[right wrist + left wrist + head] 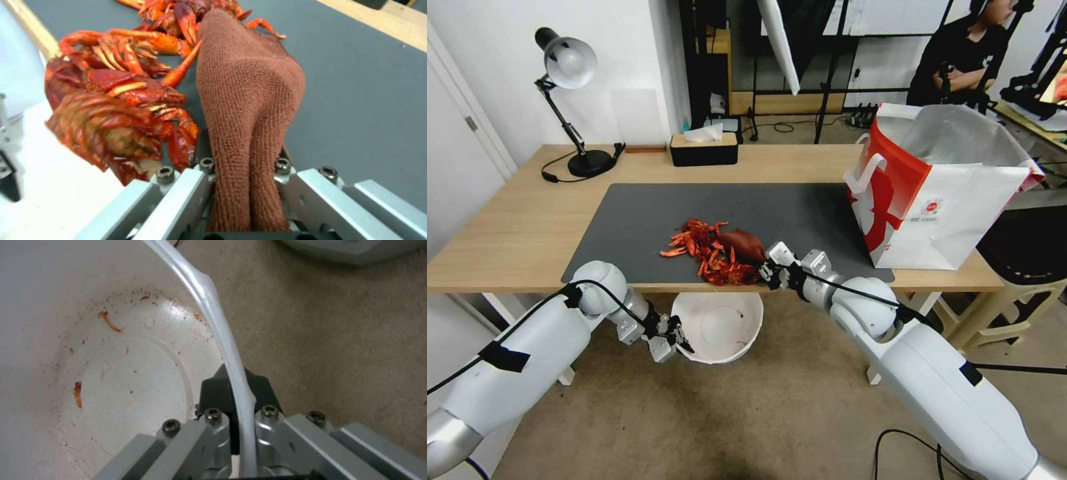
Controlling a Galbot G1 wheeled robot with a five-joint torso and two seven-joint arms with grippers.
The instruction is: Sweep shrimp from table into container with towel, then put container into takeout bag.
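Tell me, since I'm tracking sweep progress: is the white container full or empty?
Nearly empty: the container, held below the table edge, shows red scraps and specks; the shrimp remain on top.

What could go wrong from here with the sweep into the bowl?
1. The container, pinched by its thin rim in the left gripper, hangs below the table edge; falling weight could tip it or slip the grip.
2. The shrimp pile spreads wider than the towel held by the right gripper, so pieces to the left may be missed or drop onto the carpet.
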